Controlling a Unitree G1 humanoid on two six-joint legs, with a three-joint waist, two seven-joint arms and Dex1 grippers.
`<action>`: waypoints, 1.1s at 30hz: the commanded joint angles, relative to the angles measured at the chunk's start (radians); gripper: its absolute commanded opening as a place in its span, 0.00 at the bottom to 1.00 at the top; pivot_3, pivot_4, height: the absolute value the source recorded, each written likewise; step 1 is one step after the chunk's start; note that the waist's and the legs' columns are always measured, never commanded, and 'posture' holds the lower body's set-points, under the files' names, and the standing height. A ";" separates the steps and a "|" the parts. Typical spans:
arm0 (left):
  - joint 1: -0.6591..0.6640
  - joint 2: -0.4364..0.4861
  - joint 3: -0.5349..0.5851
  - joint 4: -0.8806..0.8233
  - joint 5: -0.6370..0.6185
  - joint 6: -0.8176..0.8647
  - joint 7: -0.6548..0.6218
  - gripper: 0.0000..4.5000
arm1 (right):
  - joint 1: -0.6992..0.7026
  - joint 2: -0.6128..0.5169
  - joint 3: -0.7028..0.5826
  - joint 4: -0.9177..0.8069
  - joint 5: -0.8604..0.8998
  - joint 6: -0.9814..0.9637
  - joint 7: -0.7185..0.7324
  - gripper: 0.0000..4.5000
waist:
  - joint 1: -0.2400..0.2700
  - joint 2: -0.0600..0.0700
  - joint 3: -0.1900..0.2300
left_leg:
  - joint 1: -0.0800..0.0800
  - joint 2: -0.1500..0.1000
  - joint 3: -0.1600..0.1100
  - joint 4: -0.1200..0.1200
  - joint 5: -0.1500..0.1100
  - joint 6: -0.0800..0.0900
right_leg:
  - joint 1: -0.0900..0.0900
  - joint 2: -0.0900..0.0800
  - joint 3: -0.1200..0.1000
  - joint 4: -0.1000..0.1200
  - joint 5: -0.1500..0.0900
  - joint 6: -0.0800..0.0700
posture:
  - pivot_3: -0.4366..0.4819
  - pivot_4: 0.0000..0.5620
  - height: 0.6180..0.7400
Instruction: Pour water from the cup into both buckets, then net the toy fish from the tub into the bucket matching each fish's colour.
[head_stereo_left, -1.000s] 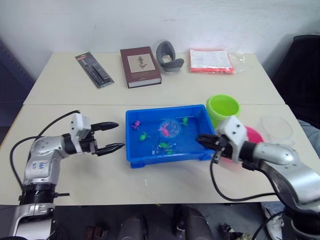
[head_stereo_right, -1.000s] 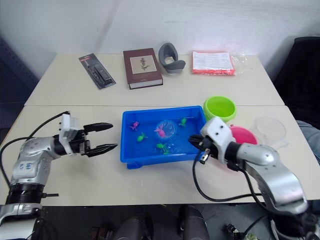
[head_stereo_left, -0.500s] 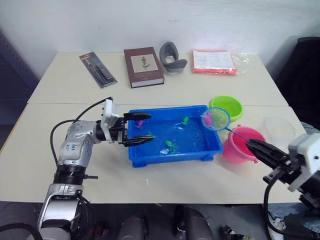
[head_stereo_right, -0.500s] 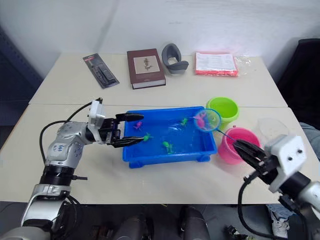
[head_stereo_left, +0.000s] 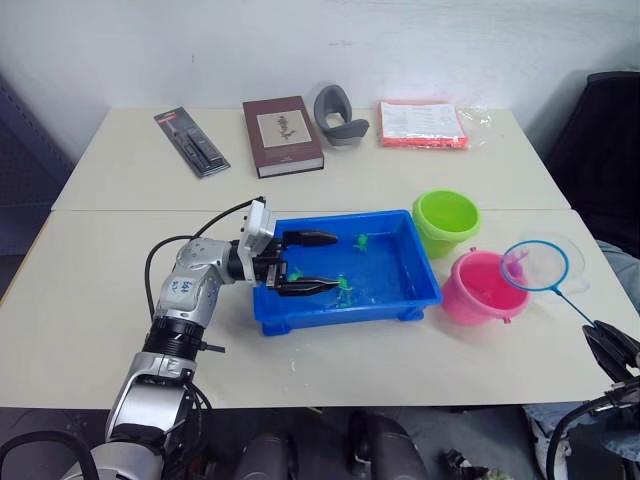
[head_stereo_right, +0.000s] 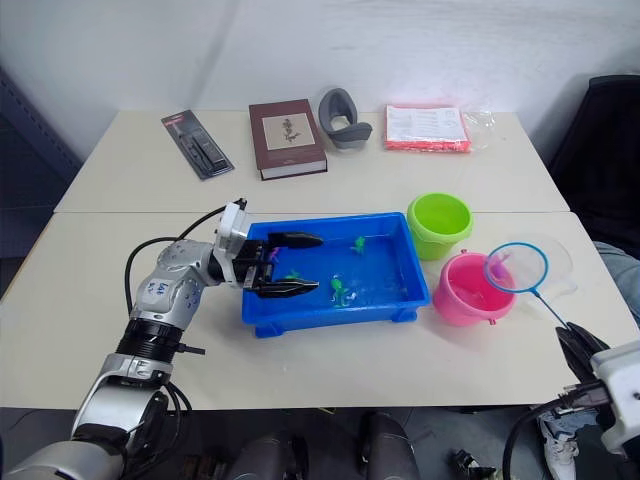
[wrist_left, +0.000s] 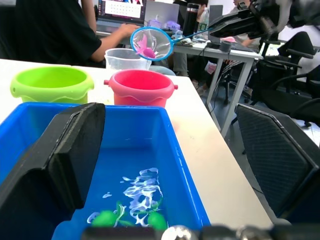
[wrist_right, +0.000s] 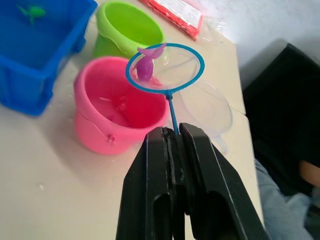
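Right gripper (wrist_right: 172, 131) swung outward, jaws clamping net (wrist_right: 166, 67); left gripper (head_stereo_left: 312, 261) jaws wide over tub (head_stereo_left: 400, 300).

Brown book (head_stereo_left: 282, 135), black packaged tool (head_stereo_left: 190, 141), grey curved holder (head_stereo_left: 336, 113), red-edged packet (head_stereo_left: 421, 123) lay along far worktop (head_stereo_left: 120, 190).

No wording can be read. Print is seen on the red packet (head_stereo_left: 421, 123) and on the dark blister pack (head_stereo_left: 190, 142) at the back of the table, but it is too small to be made out. A plant drawing, without legible lettering, is carried on the brown book (head_stereo_left: 282, 134).
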 joint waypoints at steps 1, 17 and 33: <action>-0.017 -0.004 0.001 -0.016 0.000 -0.008 -0.001 0.99 | 0.011 -0.010 0.038 0.045 -0.169 -0.151 -0.053 0.00 | 0.000 0.000 0.000 | 0.000 0.000 0.000 0.000 0.000 0.000 | 0.000 0.000 0.001 0.000 0.000 0.000 | 0.48 0.27 1.00; 0.003 -0.010 0.023 0.016 0.012 -0.055 0.046 0.99 | -0.007 -0.220 0.085 0.372 -0.872 -0.776 -0.444 0.00 | -0.002 0.000 0.000 | 0.005 0.001 0.005 -0.001 0.000 -0.001 | 0.000 0.001 0.014 0.001 -0.001 -0.001 | 0.48 0.27 1.00; 0.036 0.070 0.079 0.045 0.017 -0.096 0.052 0.99 | -0.091 -0.235 0.147 0.211 -0.275 -0.503 -0.227 0.00 | -0.012 0.000 0.000 | 0.007 0.002 0.005 -0.001 0.000 -0.001 | 0.001 0.001 0.016 0.002 -0.001 -0.001 | 0.48 0.27 1.00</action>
